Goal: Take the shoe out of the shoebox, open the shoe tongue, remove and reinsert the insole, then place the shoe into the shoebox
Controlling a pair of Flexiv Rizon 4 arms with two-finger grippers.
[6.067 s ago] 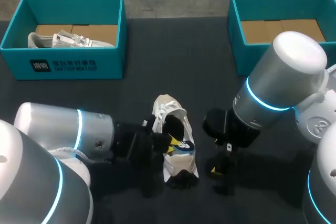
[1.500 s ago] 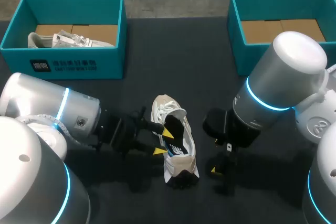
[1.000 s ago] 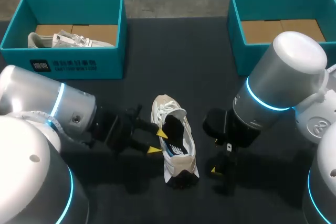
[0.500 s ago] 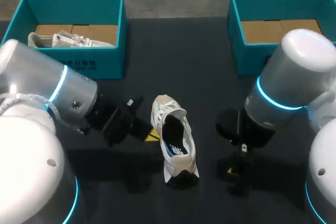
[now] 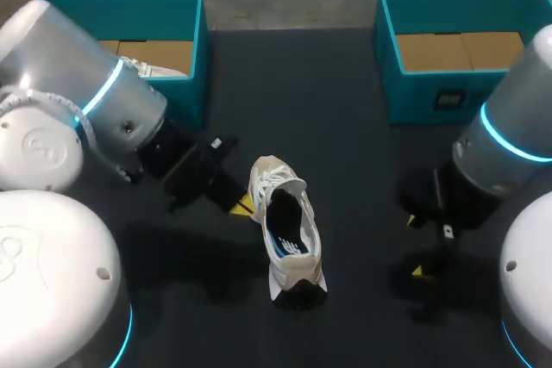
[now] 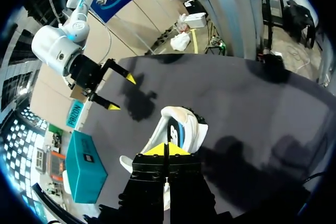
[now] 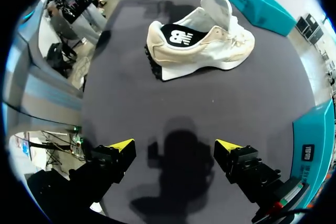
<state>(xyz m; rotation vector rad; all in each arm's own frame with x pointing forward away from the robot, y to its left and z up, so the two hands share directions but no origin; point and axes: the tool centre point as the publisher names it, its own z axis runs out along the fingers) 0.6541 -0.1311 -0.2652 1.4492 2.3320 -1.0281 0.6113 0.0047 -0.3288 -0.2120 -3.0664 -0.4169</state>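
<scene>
My left gripper [image 6: 167,150] is pinched shut beside the shoe [image 5: 289,230], my right gripper [image 7: 176,145] spread wide well apart, so a careless nudge could topple it.

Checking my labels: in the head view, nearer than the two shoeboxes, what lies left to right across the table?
left gripper → shoe → right gripper
</scene>
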